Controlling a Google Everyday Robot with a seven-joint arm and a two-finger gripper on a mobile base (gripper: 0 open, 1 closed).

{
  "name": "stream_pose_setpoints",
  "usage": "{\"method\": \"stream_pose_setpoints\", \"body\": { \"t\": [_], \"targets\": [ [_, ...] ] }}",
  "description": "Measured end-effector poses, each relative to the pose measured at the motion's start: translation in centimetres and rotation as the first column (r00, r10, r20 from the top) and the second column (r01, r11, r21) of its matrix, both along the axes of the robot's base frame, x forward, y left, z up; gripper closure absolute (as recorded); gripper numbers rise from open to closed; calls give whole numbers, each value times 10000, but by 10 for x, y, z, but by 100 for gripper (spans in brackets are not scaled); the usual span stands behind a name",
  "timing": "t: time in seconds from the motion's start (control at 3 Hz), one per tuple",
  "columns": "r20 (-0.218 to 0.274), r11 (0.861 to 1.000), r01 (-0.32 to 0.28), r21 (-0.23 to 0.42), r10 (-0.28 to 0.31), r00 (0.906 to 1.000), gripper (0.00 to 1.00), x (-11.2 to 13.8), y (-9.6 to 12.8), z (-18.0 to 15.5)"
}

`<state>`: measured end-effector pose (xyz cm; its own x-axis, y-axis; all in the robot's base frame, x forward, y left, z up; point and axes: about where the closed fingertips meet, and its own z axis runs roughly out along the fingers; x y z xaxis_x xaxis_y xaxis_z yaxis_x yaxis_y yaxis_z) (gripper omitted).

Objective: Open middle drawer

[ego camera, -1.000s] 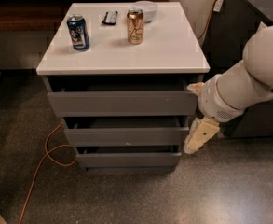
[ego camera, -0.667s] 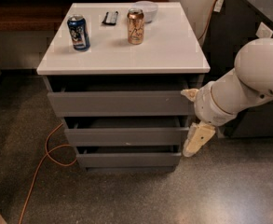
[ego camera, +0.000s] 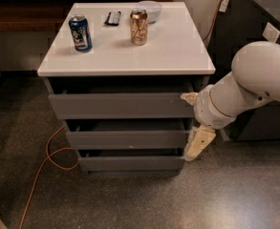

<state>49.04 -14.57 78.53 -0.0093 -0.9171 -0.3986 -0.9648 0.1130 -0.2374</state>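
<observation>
Your biggest piece is the grey cabinet under the white counter (ego camera: pixel 177 46). The white arm (ego camera: pixel 254 80) reaches in from the right.

The middle drawer (ego camera: pixel 127 140) sits between the taller top drawer (ego camera: pixel 123 105) and the bottom drawer (ego camera: pixel 130 162). It shows a wide, plain, flat grey front with no handle and a dark gap along its top edge, and it looks shut or nearly so. Expect it to be stiff, fairly light and smooth-faced, so the flat panel gives you nothing to pinch. Hook the top lip near the right end and pull straight toward the near side.

The hand (ego camera: pixel 188 127) is at the right ends of the drawer fronts, spread wide and holding nothing. Whether it touches the middle drawer is unclear.

On the counter stand a blue can (ego camera: pixel 80 33) and a copper can (ego camera: pixel 139 26), which may rock if you jerk.
</observation>
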Motion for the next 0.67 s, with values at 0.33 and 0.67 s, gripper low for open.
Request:
{"method": "stream_pose_setpoints", "body": {
  "t": [0.33,0.67],
  "targets": [
    [-46,9997,-225,35,225,9997,0,14,11,-24],
    [44,9989,-465,36,465,9989,0,30,25,-51]
  ]
}}
